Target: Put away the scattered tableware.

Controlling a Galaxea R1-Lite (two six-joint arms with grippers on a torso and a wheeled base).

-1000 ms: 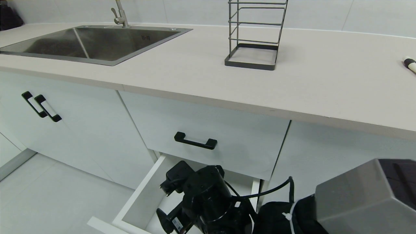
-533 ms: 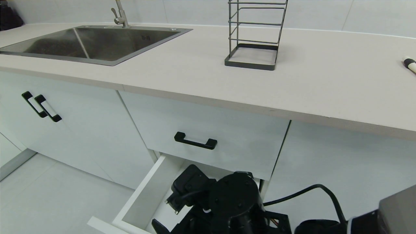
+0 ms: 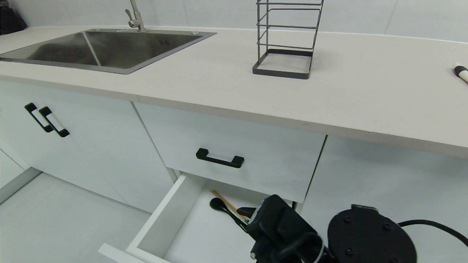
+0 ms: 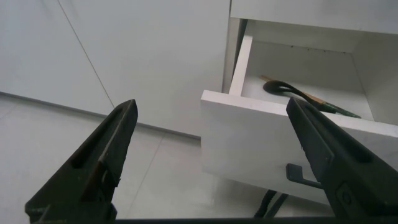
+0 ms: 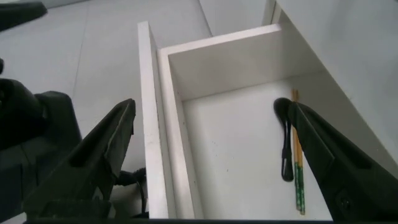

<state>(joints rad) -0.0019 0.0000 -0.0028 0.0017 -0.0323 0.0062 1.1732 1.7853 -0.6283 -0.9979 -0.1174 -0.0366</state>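
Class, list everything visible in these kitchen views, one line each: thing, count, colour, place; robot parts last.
countertop: one, beige, across cabinets
sink: one, steel, countertop's left
faucet: one, steel, behind sink
wire rack: one, dark grey, on countertop
closed drawer: one, white, under countertop
open drawer: one, white, below closed drawer
spoon: one, black, in open drawer
chopsticks: two, wooden, beside spoon
left end effector: one, black, open, facing open drawer's front
right end effector: one, black, open, above open drawer

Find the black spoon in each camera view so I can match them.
Head view: black spoon in the open drawer, near its back.
Left wrist view: spoon behind the drawer's front panel.
Right wrist view: spoon on the drawer floor.
Shared landmark: the chopsticks lying right beside it.
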